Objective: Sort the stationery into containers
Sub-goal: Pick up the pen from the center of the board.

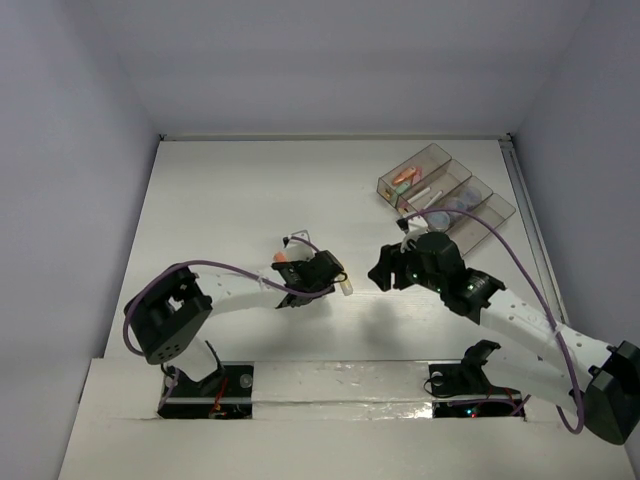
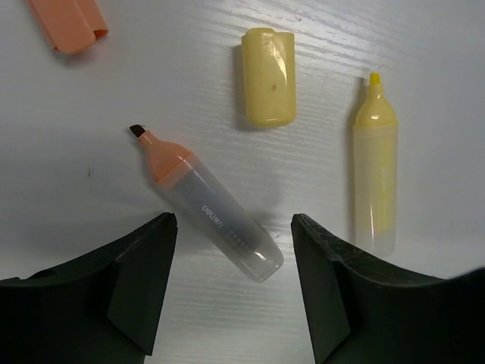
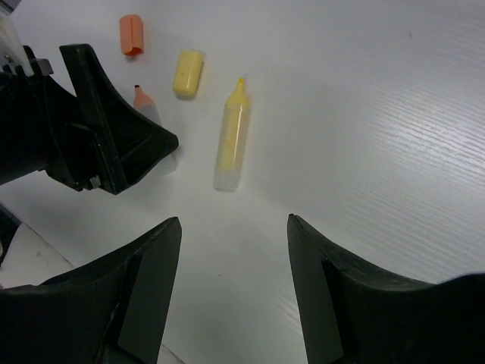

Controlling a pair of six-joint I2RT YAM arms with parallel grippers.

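Observation:
My left gripper [image 1: 322, 272] is open and low over the table, its jaws either side of the rear end of an uncapped orange marker [image 2: 204, 205] without touching it. In the left wrist view an orange cap [image 2: 70, 23], a yellow cap [image 2: 268, 76] and an uncapped yellow marker [image 2: 375, 171] lie nearby. My right gripper [image 1: 384, 270] is open and empty, just right of the left one, facing the yellow marker [image 3: 232, 140]. The four joined smoky bins [image 1: 445, 190] stand at the far right and hold several items, pink and orange ones and a white pen.
In the right wrist view my left gripper [image 3: 91, 129] fills the left side and hides most of the orange marker [image 3: 144, 102]. The yellow cap [image 3: 188, 73] and orange cap [image 3: 131, 34] lie beyond. Walls enclose the white table [image 1: 230, 200].

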